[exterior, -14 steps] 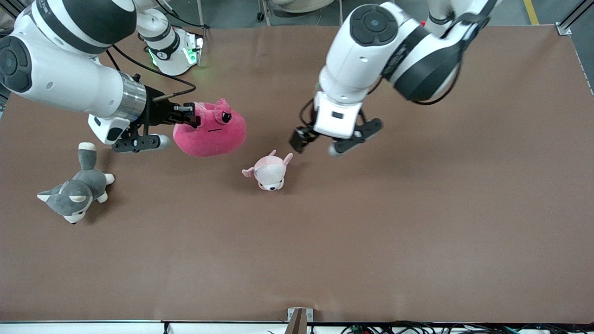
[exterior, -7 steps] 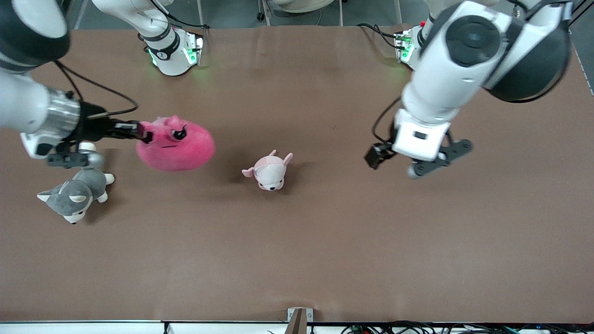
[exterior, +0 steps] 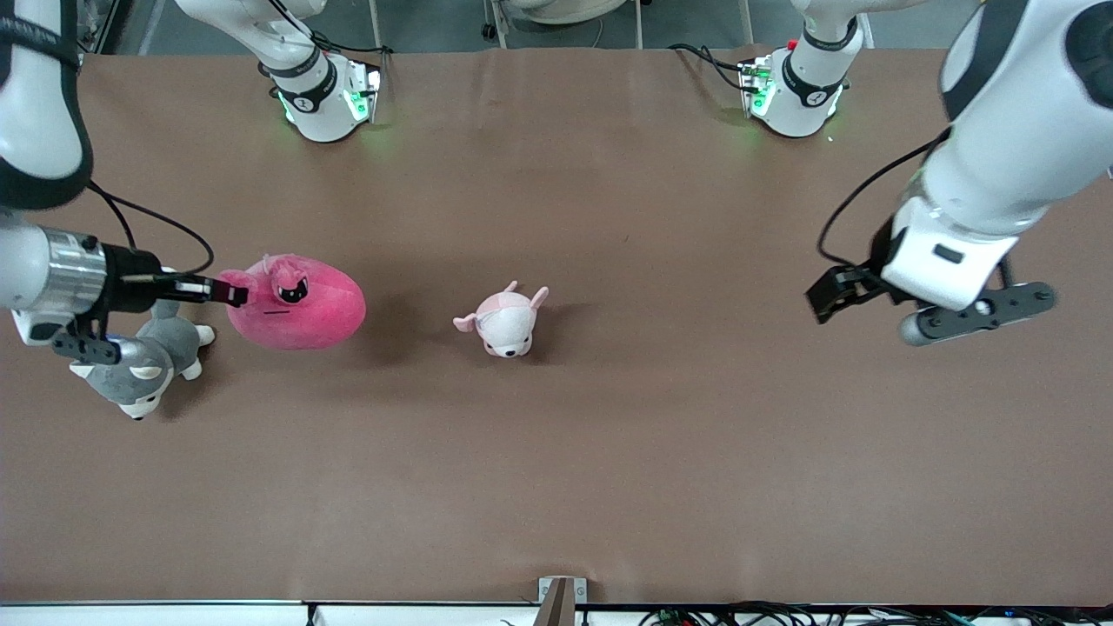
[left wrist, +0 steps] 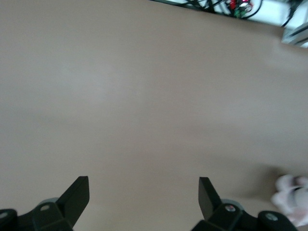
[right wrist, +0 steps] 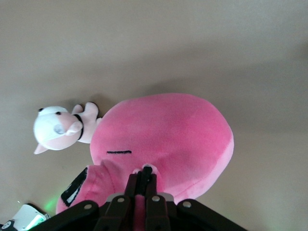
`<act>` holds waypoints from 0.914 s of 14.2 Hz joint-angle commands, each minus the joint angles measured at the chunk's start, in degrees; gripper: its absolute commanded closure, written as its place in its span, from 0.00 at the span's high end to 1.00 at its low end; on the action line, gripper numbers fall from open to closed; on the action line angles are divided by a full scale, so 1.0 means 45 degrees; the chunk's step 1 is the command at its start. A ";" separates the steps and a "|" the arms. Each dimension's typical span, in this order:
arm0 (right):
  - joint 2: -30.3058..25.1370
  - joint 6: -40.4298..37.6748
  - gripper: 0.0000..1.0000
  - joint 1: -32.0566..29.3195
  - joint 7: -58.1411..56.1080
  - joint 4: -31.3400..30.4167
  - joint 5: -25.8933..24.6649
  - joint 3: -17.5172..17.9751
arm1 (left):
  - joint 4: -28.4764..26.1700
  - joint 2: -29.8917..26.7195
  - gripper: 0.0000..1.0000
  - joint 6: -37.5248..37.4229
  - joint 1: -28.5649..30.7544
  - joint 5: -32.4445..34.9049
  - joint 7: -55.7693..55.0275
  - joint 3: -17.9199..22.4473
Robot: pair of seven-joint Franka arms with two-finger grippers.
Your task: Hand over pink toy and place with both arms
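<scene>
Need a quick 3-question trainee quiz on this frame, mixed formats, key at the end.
1. True or false: the left gripper holds a toy.
2. The right gripper is shut on: A) the husky plush B) the pink toy C) the puppy plush
3. Fill in: the puppy plush lies on the table toward the ___ arm's end from the pink toy.

Key: 1 false, its fingers are open over bare table; 2 B; 3 left.

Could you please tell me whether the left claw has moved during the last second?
Yes. The left claw has drawn away from the puppy, toward the left arm's end.
</scene>
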 commanded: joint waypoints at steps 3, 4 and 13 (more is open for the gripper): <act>0.1262 0.0061 0.02 -0.0814 -0.1184 0.0353 0.0422 0.0224 | -0.2601 -0.2669 1.00 -0.0061 -0.1031 -0.1689 0.4203 0.3517; 0.1438 0.0061 0.02 -0.0989 -0.1439 0.0353 0.0617 0.0224 | -0.3185 -0.3233 1.00 -0.0081 -0.1481 -0.1768 0.4849 0.4415; 0.2551 0.0938 0.03 -0.1167 -0.2183 0.0276 0.1674 0.0244 | -0.3894 -0.4410 1.00 -0.0803 -0.1486 -0.2335 0.4856 0.4464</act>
